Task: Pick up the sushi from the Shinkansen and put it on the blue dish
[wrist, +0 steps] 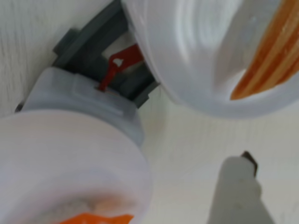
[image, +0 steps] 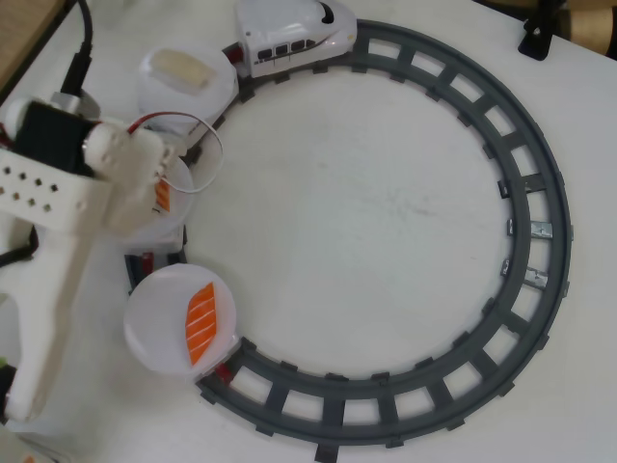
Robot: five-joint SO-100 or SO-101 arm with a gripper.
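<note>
In the overhead view the white Shinkansen [image: 294,37] stands at the top of the grey ring track [image: 554,231], pulling three cars with round white plates down the left side. The bright orange-red striped sushi [image: 201,321] lies on the last plate [image: 154,323]. My gripper [image: 154,183] hangs over the middle plate, covering most of a duller orange slab [image: 162,196]. The wrist view shows one finger [wrist: 238,191] with bare table on both sides and nothing held, the brown-lined slab [wrist: 266,51] at upper right, and a bright orange edge [wrist: 93,218] at the bottom. The blue dish is out of view.
A pale cream slab [image: 183,69] lies on the first plate behind the train. A thin wire loop [image: 210,145] hangs beside my gripper. A red coupler [wrist: 117,65] joins two cars. A black stand [image: 538,39] is at the top right.
</note>
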